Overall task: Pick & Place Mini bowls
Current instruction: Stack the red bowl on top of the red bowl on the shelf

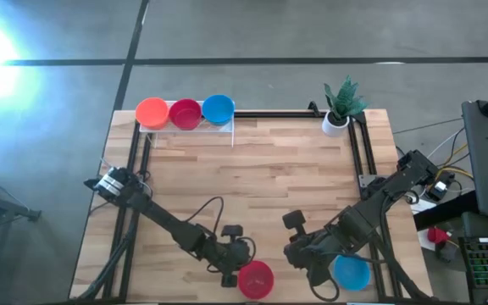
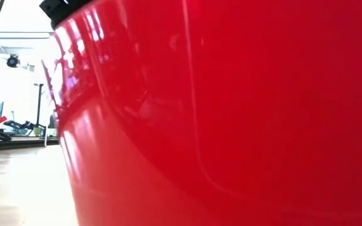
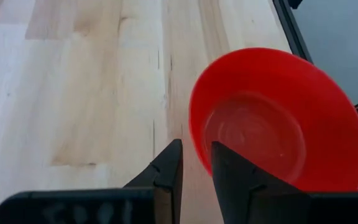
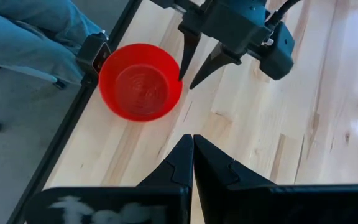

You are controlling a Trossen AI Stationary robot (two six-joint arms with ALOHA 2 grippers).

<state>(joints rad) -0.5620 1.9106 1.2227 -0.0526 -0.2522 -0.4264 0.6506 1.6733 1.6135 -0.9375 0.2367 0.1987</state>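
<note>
A red mini bowl (image 1: 255, 278) sits upright on the table by its near edge and fills the low view (image 2: 231, 125). My left gripper (image 3: 196, 163) is open at the bowl's left rim, one finger over the inside and one outside. My right gripper (image 4: 192, 146) is shut on nothing, a little to the right of the red bowl (image 4: 140, 81) and pointing at it. A blue mini bowl (image 1: 352, 271) rests on the table beside the right arm's wrist. Orange (image 1: 152, 111), crimson (image 1: 185, 113) and blue (image 1: 218, 108) bowls stand in a row on a white rack. My left gripper straddles the red bowl's rim (image 3: 194, 134) on the side facing the table's left, coming in low and slanting. A clear gap shows between the fingers (image 3: 173, 168), and I cannot tell whether either one touches the rim. The bowl stands on the table.
The white wire rack (image 1: 227, 129) is at the far left corner, and a potted green plant (image 1: 341, 106) at the far right. Black rails (image 1: 358, 152) run along the table's sides. A person's blue-trousered leg (image 4: 36, 31) is just beyond the near edge. Bare wood (image 1: 252, 178) lies mid-table.
</note>
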